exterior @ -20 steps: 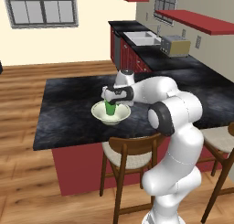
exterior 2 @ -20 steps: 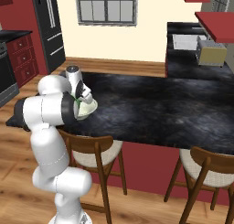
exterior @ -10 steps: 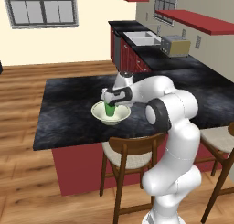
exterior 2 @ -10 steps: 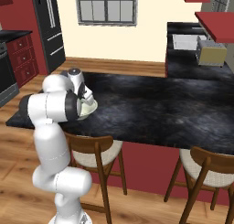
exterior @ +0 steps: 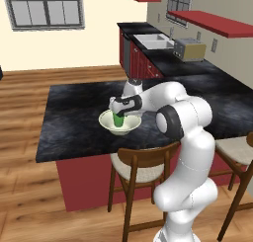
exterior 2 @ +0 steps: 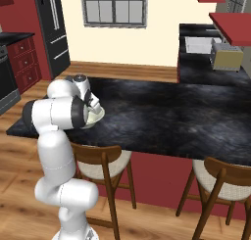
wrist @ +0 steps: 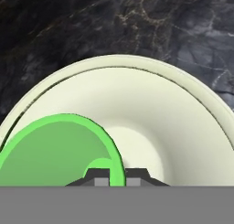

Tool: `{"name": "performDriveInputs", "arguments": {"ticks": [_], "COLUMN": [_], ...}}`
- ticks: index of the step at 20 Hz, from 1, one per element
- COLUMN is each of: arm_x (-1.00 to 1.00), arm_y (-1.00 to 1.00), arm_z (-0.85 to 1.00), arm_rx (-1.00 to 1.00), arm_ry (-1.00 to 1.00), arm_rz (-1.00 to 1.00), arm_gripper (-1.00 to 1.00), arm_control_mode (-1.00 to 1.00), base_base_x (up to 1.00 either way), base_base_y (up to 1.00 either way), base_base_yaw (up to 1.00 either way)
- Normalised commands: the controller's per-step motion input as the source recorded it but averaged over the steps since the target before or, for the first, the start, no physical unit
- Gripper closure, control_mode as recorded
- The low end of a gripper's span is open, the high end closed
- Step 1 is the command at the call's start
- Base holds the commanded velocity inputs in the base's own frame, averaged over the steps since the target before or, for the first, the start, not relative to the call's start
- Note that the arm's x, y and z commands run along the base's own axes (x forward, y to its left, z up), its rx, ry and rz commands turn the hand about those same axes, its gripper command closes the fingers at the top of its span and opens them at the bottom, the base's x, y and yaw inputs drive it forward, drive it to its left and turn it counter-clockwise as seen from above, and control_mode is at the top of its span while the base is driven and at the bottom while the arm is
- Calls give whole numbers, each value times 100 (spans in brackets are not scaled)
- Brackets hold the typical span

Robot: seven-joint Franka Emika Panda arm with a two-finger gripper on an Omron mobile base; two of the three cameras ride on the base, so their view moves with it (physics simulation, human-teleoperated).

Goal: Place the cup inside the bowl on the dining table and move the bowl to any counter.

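Since the earlier pictures the hand has sunk a little lower over the bowl (exterior: 120,122), carrying the cup (exterior: 118,119) with it; the bowl itself and the rest of the kitchen have not shifted.

Nearest the hand camera, the gripper (wrist: 117,175) stands pinched narrow on the cup's rim, one dark tip inside the green wall and one outside it. The cup (wrist: 59,150) sits upright, low in the bowl (wrist: 183,127), toward the side of the cream hollow and not at its middle. Whether its base already touches the bowl's floor I cannot tell.

In the left base view the gripper (exterior: 117,109) hangs straight over the bowl, which rests on the dining table (exterior: 74,125) close to its near long edge, just above a wooden stool (exterior: 141,167). In the right base view the bowl (exterior 2: 94,117) peeks out behind the arm near the table's near left corner.

To do this step well, I judge the cup should be lowered until its base rests, then the claw opened slowly and lifted straight up, so the cup neither tips nor drags on the tips. The bowl is shallow and flared, so a sideways tug could roll the cup over the rim.

Farther off, the counter (exterior: 197,70) along the wall, bearing a sink (exterior: 153,40) and a toaster (exterior: 189,49), waits for the bowl.
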Motion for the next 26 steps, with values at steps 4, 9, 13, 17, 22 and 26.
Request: {"name": "performDriveInputs", "arguments": {"ticks": [4,9,13,17,22,26], "arm_x": [0,0,0,0,0,0], "arm_y": [1,0,0,0,0,0], "arm_z": [-11,-11,-10,-8,-3,-9], "arm_rx": [-1,-1,-1,-1,-1,0], "arm_ry": [0,0,0,0,0,0], "arm_rz": [0,0,0,0,0,0], "arm_gripper": [100,100,100,100,100,100], "arm_control_mode": [-100,-100,-100,-100,-100,-100], "base_base_x": [0,0,0,0,0,0], "base_base_y": [0,0,0,0,0,0], "base_base_yaw": [0,0,0,0,0,0]}}
